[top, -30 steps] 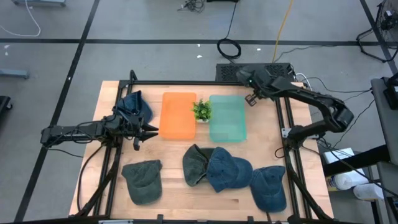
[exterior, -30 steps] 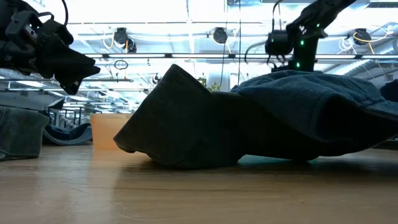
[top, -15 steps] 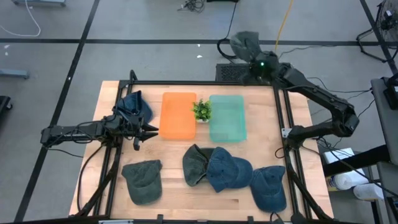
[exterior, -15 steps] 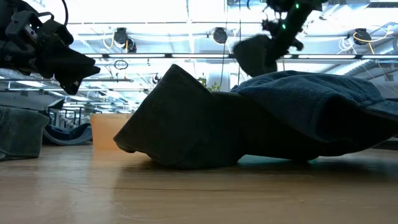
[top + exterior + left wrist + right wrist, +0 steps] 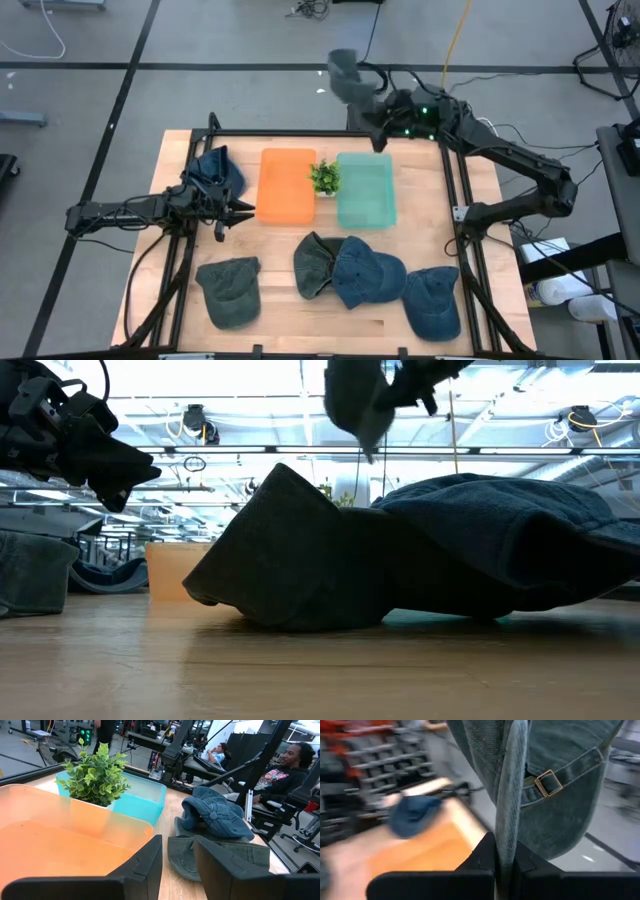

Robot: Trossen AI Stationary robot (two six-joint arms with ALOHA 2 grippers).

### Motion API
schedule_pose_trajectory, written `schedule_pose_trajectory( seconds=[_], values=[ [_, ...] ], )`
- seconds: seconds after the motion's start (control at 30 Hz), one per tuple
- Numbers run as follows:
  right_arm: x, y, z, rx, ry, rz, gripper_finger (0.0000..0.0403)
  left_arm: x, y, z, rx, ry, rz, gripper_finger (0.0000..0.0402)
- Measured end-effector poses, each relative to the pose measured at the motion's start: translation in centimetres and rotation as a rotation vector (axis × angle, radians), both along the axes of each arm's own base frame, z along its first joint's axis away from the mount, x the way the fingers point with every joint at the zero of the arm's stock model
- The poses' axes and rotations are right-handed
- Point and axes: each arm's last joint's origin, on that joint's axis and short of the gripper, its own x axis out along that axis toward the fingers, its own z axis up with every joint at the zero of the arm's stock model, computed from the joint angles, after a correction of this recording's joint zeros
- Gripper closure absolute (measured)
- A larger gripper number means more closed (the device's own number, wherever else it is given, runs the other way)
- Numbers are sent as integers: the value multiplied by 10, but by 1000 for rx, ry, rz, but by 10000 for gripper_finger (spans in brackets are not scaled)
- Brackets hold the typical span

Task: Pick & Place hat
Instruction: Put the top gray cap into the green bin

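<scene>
My right gripper is shut on a grey-green hat and holds it in the air just beyond the table's far edge, behind the teal bin. In the low view this hat is high up. My left gripper is open and hovers level at the orange bin's left side, touching nothing. A blue hat lies flat behind it. Several more hats lie along the near edge: grey-green, grey-green, blue, blue. My right gripper pinches a folded edge of the hat between its two fingers, beside the back strap with the brass buckle. The hat is lifted clear of everything and reaches out past the fingertips.
A small green plant stands between the orange and teal bins. Black frame rails run along the table's left, right and far sides. People sit in the room beyond the table. Bare wood shows near the right edge.
My right arm has swung up from over the table's far right part and then toward the left along the far edge. The grey-green hat has gone with it, rising and moving left in the low view.
</scene>
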Motion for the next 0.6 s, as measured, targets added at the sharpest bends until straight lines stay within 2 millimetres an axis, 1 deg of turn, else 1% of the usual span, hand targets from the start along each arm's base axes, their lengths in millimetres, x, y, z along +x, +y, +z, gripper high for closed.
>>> schedule_pose_trajectory(
  seconds=[0.27,0.6],
  values=[
    [20,40,10,-12,-108,237,403,0,0,0,0,0,0,282],
    [33,87,17,-19,-183,416,403,0,0,0,0,0,0,282]
  ],
)
